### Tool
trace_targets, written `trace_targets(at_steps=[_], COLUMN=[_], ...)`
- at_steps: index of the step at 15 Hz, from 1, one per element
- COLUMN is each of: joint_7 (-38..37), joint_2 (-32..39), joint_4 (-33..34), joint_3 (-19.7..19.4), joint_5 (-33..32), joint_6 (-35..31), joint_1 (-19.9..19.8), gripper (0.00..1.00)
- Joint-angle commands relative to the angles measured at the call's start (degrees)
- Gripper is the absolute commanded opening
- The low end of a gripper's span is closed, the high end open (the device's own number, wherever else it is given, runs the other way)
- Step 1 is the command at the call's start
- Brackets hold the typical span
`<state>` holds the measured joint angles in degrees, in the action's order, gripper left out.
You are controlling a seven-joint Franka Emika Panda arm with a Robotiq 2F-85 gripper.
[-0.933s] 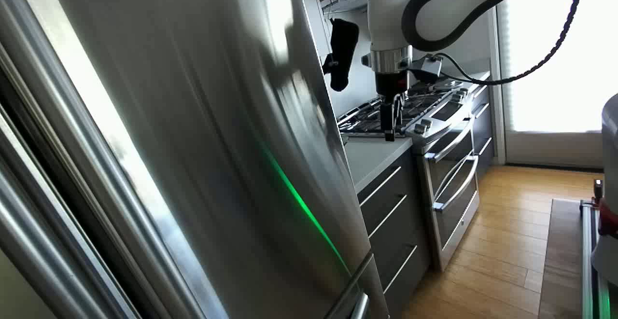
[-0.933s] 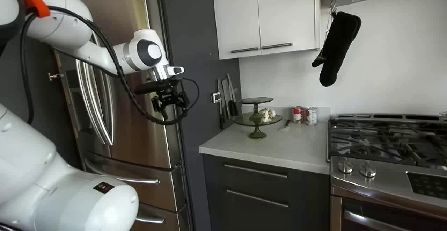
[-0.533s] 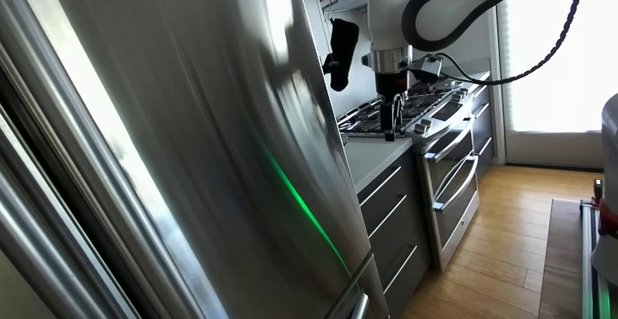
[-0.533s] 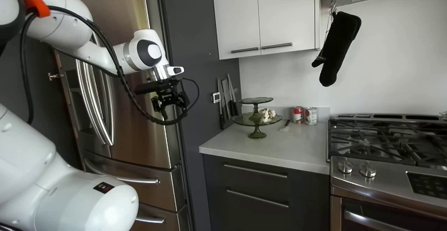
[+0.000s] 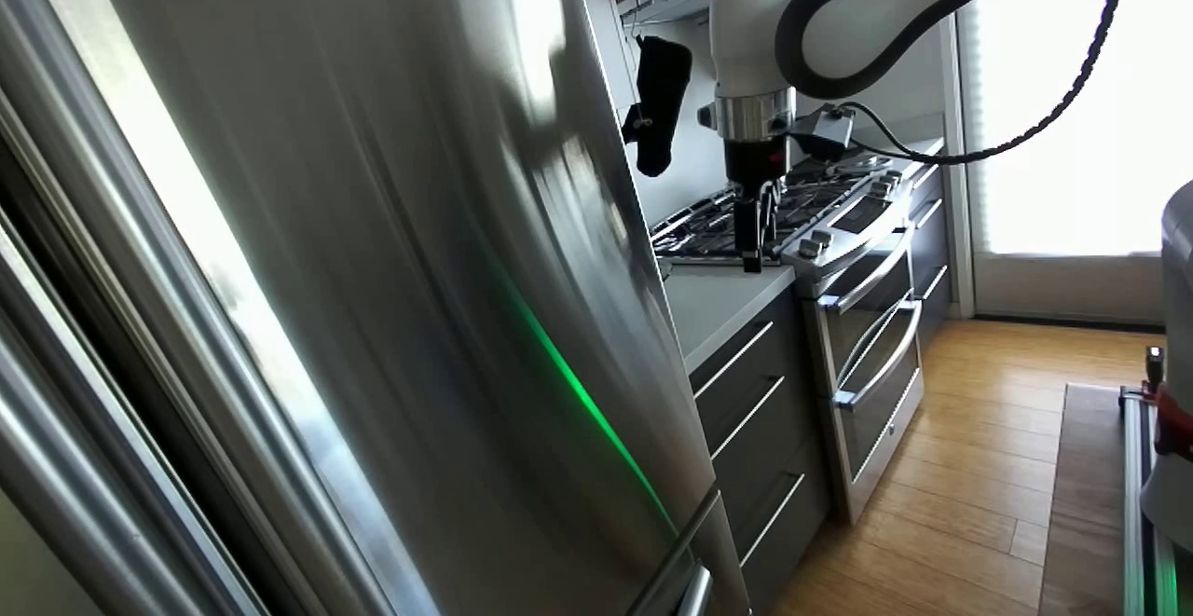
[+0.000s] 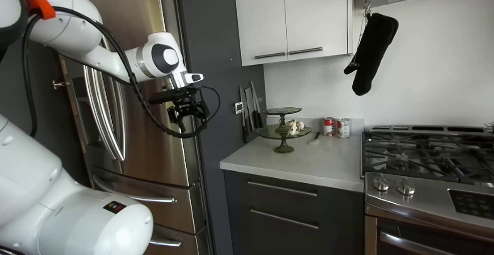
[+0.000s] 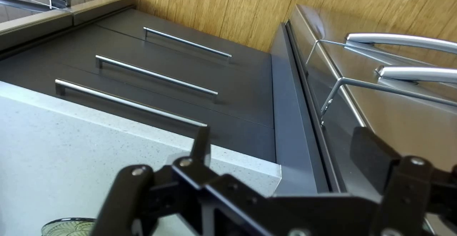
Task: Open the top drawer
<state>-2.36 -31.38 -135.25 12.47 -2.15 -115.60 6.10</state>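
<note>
Your gripper (image 7: 282, 137) is spread wide, holding nothing, apart from the closed top drawer (image 7: 142, 97).
You'll find the drawer right beneath the counter (image 7: 71, 150), uppermost in its grey stack (image 7: 192, 71); in both exterior views your gripper sits higher than the silver bar handle (image 7: 131, 103).

In an exterior view, the green two-tiered glass stand (image 6: 283, 129) sits on the pale flat stone-like countertop (image 6: 308, 162), left of two red-and-white cylindrical metal cans (image 6: 342, 128) near its back right corner. Under the front edge lies the dark grey flat top drawer (image 6: 278, 198).
</note>
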Motion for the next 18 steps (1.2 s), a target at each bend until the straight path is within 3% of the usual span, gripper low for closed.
trace_targets(at_steps=[1, 9, 14, 17, 18], joint_7=[-0.5, -0.5, -6.7, -5.6, -8.6], joint_2=[0.2, 0.2, 2.8, 5.3, 6.9], joint_4=[0.1, 0.1, -3.0, -6.7, -7.9], joint_3=[-0.8, -0.8, -2.2, -1.8, -0.2], joint_5=[-0.6, -0.6, -0.5, -4.7, -9.6], joint_6=[0.1, 0.1, -3.8, -4.4, -3.9], joint_1=[1.1, 1.1, -1.7, -2.5, -4.2], gripper=[1.0, 1.0, 1.0, 1.0, 1.0])
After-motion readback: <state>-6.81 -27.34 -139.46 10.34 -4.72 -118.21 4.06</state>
